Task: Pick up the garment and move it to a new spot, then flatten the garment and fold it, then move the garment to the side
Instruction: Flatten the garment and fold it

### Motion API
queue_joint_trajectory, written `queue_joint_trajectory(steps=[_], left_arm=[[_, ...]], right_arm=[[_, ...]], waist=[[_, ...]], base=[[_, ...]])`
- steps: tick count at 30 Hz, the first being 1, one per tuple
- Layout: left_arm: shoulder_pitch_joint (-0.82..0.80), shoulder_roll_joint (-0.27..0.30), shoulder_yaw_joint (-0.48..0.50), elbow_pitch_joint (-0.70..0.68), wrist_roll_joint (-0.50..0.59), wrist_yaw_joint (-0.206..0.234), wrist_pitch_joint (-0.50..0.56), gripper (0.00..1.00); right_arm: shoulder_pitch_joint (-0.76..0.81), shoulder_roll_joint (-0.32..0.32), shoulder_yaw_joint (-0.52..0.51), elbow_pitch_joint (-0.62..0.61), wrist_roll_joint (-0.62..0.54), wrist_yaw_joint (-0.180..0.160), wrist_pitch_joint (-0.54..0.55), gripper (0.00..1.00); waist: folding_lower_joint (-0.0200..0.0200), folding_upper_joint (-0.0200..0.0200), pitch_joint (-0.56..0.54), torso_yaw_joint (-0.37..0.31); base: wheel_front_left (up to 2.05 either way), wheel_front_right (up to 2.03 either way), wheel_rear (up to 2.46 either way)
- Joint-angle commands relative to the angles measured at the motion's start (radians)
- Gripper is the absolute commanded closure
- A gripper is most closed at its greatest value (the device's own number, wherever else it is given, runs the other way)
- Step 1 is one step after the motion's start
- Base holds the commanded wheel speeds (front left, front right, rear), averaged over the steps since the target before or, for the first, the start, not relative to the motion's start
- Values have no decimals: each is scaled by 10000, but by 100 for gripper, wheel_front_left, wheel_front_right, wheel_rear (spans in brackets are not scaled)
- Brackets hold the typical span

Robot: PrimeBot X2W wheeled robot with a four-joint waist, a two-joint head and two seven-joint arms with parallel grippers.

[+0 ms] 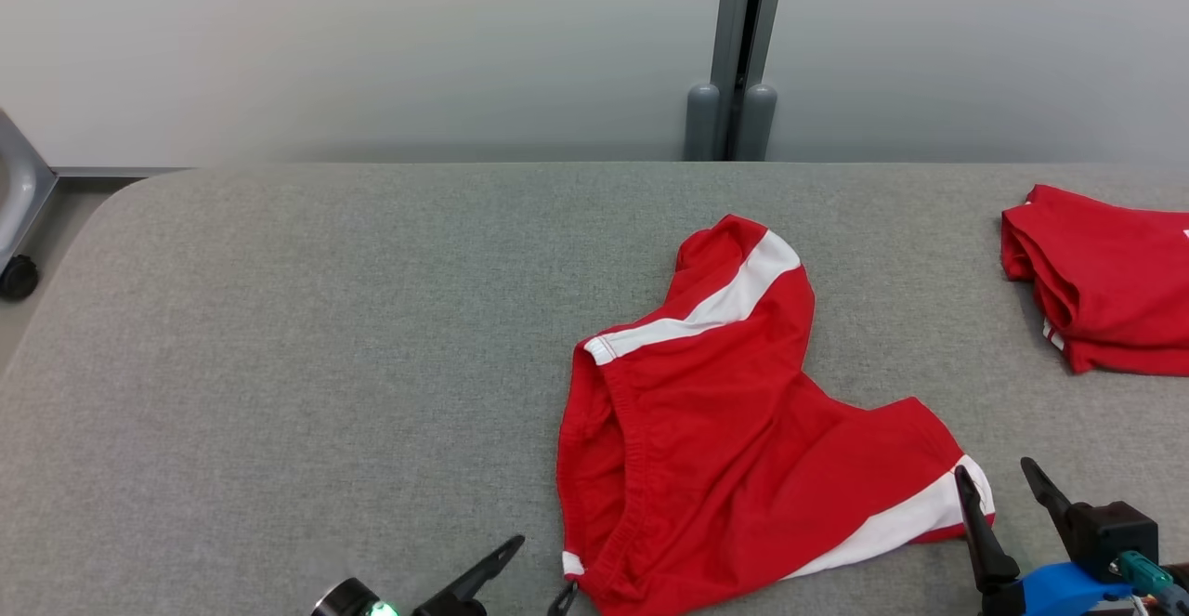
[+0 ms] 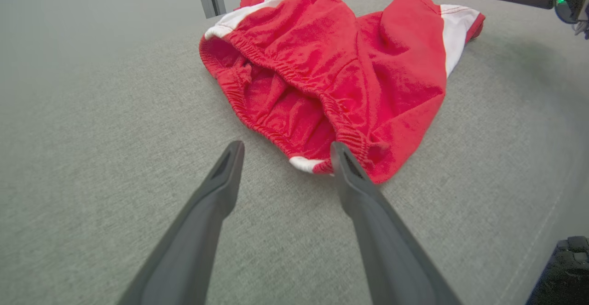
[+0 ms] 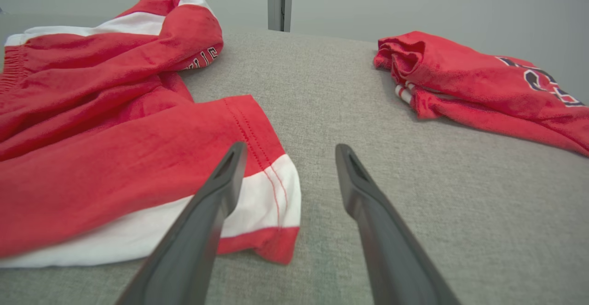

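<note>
Red shorts with white side stripes, the garment, lie rumpled and unfolded on the grey table, right of centre and reaching toward its near edge. The left gripper, jaws spread and empty, sits just beside the waistband corner. The right gripper, likewise spread and empty, is at the striped leg hem. A folded red garment rests at the right edge.

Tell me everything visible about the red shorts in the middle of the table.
The soft-looking red shorts with white side stripes lie rumpled on the grey fabric-covered table. The elastic waistband gapes open toward the left gripper; one leg points away, the other toward the right gripper. Both grippers are open at its edges; contact cannot be told.
</note>
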Motion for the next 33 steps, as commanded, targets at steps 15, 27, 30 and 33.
queue_joint_trajectory(steps=[15,27,30,33], left_arm=[[-1111,280,-1816,565,-345,-7,-24,0],[-2305,-114,-2783,1629,-544,-7,-171,0],[-2466,-213,-3137,1980,-839,-7,-187,0],[-2621,-273,-3399,2264,-1116,-7,-201,93]], right_arm=[[-818,-373,863,1222,616,1,19,0],[-1573,-554,1930,1960,1224,1,136,0],[-1672,-576,2218,2095,1462,1,134,18],[-1777,-660,2350,1999,1608,1,25,100]], waist=[[0,0,260,-83],[0,0,654,-211],[0,0,687,-239],[0,0,696,-257]], base=[[0,0,0],[0,0,0],[0,0,0],[0,0,0]])
